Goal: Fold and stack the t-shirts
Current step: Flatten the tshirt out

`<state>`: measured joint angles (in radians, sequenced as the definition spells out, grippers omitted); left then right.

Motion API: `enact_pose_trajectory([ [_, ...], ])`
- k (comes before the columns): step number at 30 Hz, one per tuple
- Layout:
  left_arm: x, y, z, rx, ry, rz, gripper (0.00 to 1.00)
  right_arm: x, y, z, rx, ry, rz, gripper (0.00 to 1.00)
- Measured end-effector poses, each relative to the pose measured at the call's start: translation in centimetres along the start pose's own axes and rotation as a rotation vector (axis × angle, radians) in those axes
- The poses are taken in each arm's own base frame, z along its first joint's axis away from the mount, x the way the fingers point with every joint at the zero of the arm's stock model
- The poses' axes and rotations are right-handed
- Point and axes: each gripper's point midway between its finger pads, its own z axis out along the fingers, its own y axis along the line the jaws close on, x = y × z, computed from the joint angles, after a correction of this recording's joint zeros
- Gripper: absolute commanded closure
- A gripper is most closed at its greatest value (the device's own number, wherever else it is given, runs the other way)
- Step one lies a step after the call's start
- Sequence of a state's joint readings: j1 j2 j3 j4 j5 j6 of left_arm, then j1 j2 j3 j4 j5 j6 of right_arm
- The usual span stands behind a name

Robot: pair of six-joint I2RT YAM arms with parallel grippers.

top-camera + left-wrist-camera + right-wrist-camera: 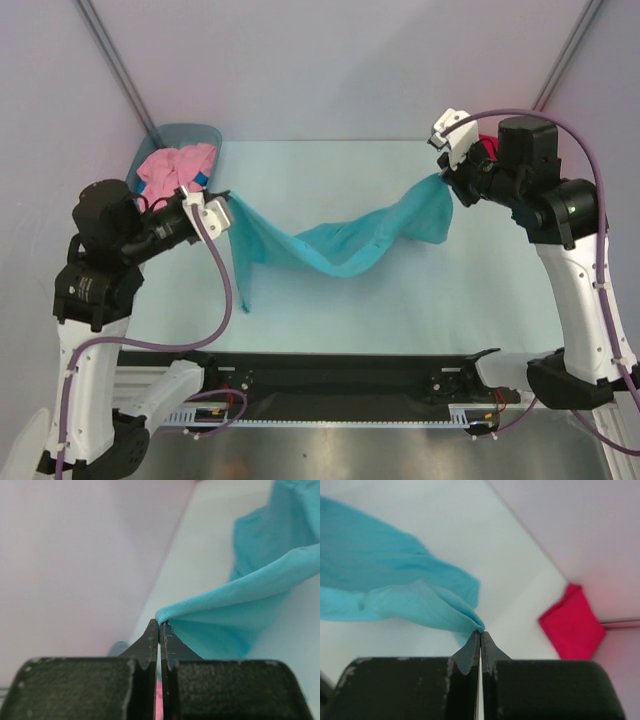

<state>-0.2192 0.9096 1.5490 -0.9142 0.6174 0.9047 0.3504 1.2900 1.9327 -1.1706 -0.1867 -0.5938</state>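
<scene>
**A:** At least four shirts in all. Start at the left, what's there?

**B:** Far left, the grey-blue tub holds the pink t-shirt over a blue one. It's crumpled and not yet dealt with, I'd judge.

**A:** And the left jaws?

**B:** Closed right down, with a corner of the turquoise t-shirt pinched at the very tips. The shirt is lifted off the desk, with a tail of cloth hanging below the grip.

**A:** Why hold it up like that?

**B:** Probably to spread it. The shirt hangs between the two arms and sags in the middle above the desk. I cannot tell whether the lowest fold touches it.

**A:** The right side?

**B:** The right jaws are likewise shut, nipping the opposite corner a little farther back. Two corner grips let the weight pull out the creases before laying it flat.

**A:** Beyond that?

**B:** The crimson red t-shirt lies folded in the far right corner, likely the base of the stack.
</scene>
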Motion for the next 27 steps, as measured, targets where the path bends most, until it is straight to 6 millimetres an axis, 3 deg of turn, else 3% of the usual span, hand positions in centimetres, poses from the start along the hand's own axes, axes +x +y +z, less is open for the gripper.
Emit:
enact_pose_trajectory([
  [5, -0.4, 4.5, -0.8, -0.262, -0.016, 0.108, 1.00, -0.3, -3.2, -0.7, 0.197, -0.025, -0.074, 1.00],
  [8, -3.3, 8.8, -2.7, -0.436, -0.058, 0.185, 1.00, -3.4, -6.1, -2.3, 0.299, -0.082, -0.106, 1.00],
  [11, -6.6, 11.5, -5.0, -0.548, -0.113, 0.239, 1.00, -7.2, -8.3, -4.9, 0.401, -0.175, -0.137, 1.00],
  [14, -9.5, 12.5, -7.5, -0.601, -0.149, 0.258, 1.00, -9.9, -7.7, -7.5, 0.412, -0.238, -0.160, 1.00],
  [17, -11.0, 12.2, -9.6, -0.622, -0.156, 0.280, 1.00, -12.1, -7.0, -10.7, 0.430, -0.306, -0.166, 1.00],
  [19, -11.8, 12.0, -11.7, -0.676, -0.154, 0.317, 1.00, -12.0, -7.4, -12.4, 0.483, -0.302, -0.187, 1.00],
  [23, -14.2, 13.6, -15.7, -0.866, -0.184, 0.422, 1.00, -10.4, -9.7, -15.4, 0.667, -0.244, -0.259, 1.00],
  [27, -15.7, 15.4, -17.0, -0.987, -0.212, 0.517, 1.00, -11.8, -11.6, -18.4, 0.807, -0.271, -0.323, 1.00],
])
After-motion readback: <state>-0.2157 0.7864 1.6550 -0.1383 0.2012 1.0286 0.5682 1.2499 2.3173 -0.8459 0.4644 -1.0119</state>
